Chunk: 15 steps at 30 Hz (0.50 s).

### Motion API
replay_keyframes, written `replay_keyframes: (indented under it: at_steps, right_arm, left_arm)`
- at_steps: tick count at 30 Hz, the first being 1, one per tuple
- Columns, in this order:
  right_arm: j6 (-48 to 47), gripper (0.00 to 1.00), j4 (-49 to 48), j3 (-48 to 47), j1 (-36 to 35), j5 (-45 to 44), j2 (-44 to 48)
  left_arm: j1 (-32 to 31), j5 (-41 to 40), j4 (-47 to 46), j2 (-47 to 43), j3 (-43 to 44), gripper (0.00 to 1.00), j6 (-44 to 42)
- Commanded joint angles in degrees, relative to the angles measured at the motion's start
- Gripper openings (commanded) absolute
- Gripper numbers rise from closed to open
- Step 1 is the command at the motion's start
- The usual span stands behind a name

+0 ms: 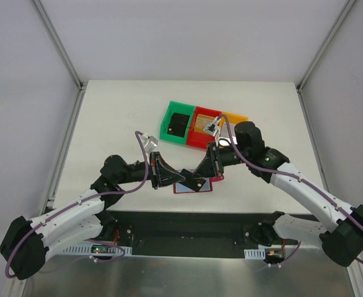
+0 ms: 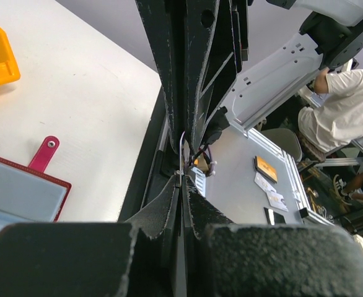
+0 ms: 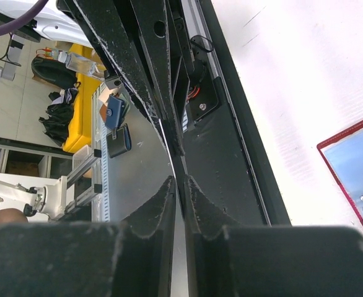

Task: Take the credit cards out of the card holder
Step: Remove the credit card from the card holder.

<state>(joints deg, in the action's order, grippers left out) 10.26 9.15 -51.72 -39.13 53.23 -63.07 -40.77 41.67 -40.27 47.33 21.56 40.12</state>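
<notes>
Handover step: left hand (image 2: 181, 185) pinches a card (image 2: 181, 154) above the open card holder (image 1: 197, 185), near-centre on the worktop (image 1: 119, 124); right hand (image 3: 180, 182) stands narrow around it, grip unconfirmed; next, secure the right grip, then release the left.

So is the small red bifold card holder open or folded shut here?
Open: the red bifold card holder lies spread flat on the white table, blue-grey inner pockets facing up.

The table (image 1: 119, 124) is smooth matt white. Beyond the holder (image 2: 20, 189), the bins (image 1: 167, 120) are glossy moulded plastic. The holder has leather-like red stitched edging and smooth blue-grey pockets. The fingers (image 2: 157, 213) are rough, grainy black; the card (image 2: 181, 153) shows a pale gleaming edge.
</notes>
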Motion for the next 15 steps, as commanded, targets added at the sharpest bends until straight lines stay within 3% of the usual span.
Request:
replay_keyframes:
  at_steps: [1,7,15]
  right_arm:
    - [0.5,0.11,-2.8,0.2,0.2,2.0,1.7]
    - [0.5,0.23,-2.5,0.4,0.5,2.0,2.2]
    - [0.1,0.13,-1.5,0.5,1.0,2.6,2.3]
  left_arm:
    - [0.4,-0.8,-3.2,-0.4,-0.9,0.0,0.7]
    - [0.5,-1.4,-3.0,-1.0,-1.1,0.0,0.6]
    - [0.7,-1.8,-3.1,-1.2,-1.2,0.0,0.9]
